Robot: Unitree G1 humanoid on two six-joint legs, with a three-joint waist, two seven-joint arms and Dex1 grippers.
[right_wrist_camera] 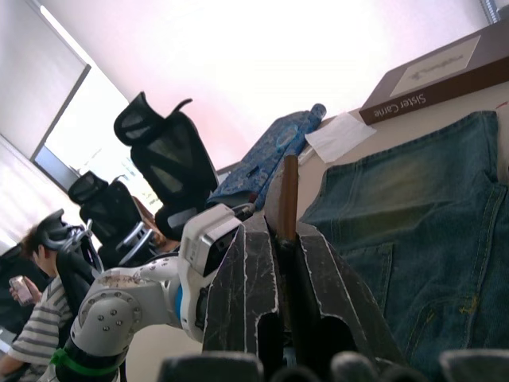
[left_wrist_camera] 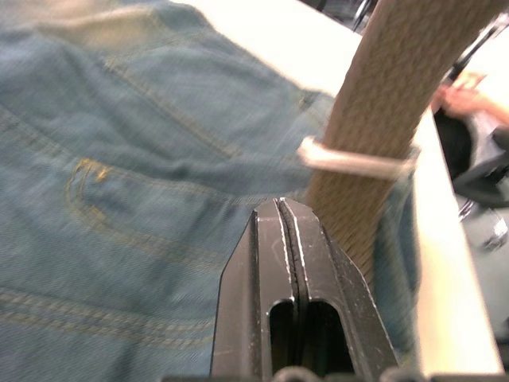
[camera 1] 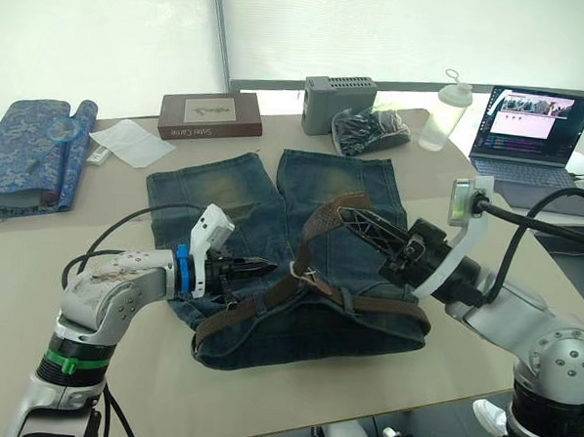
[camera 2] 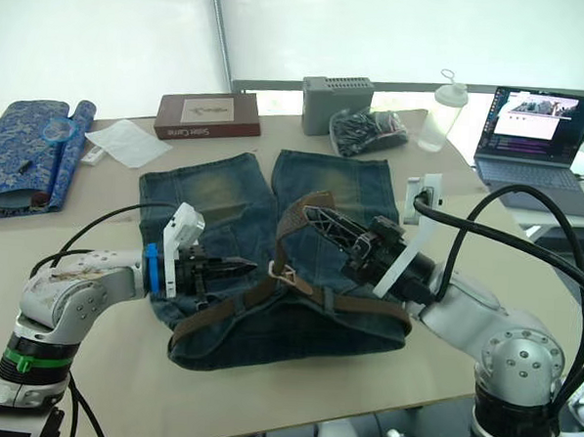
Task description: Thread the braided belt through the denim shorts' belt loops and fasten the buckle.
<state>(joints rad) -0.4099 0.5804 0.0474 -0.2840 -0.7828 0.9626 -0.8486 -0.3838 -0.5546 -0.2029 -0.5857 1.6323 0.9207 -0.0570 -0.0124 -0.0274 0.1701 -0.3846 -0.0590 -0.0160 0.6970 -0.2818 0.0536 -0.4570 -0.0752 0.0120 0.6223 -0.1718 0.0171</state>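
The faded blue denim shorts (camera 1: 225,191) lie flat, waistband toward the table's front edge. The braided belt (camera 1: 258,310) runs along that waistband, and one stretch rises in an arch over the shorts. My right gripper (camera 1: 343,213) is shut on the top of that arch, with the brown strap (right_wrist_camera: 284,191) between its fingers. The silver buckle (camera 1: 301,274) hangs where the lifted strap meets the waistband. My left gripper (camera 1: 270,267) is shut and empty, its tip just short of the buckle (left_wrist_camera: 358,161). A belt loop (camera 2: 325,301) crosses the strap right of the buckle.
Along the far side stand a brown box (camera 1: 209,114), a grey box (camera 1: 340,89), a black bag (camera 1: 370,130), a clear bottle (camera 1: 444,114) and an open laptop (camera 1: 527,128). A blue patterned cloth (camera 1: 36,151) and white paper (camera 1: 129,141) lie at the far left.
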